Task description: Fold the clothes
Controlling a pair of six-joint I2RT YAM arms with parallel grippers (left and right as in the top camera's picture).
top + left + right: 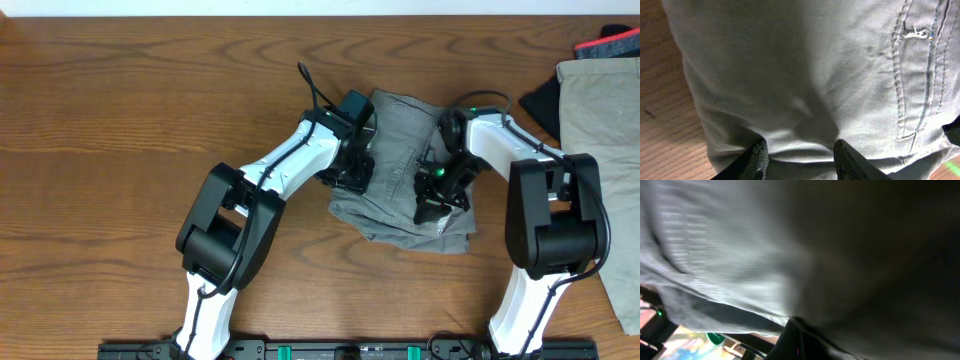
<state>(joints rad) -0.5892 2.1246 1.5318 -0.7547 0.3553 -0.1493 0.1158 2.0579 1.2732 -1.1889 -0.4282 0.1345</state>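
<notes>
The grey shorts [400,150] lie crumpled in the middle of the wooden table [150,100]. My left gripper [352,172] is at their left edge. In the left wrist view its two fingers [802,161] stand part open, with grey cloth [790,75] bulging between them, and a stitched pocket seam [905,90] shows at the right. My right gripper [437,195] is on the shorts' lower right part. In the right wrist view the cloth [740,255] fills the frame and drapes over one dark finger [800,340]. The other finger is hidden.
A tan garment [600,140] lies along the right edge of the table. A black item [540,100] and a dark and red one [612,45] sit at the back right. Both arms' bases stand at the front edge.
</notes>
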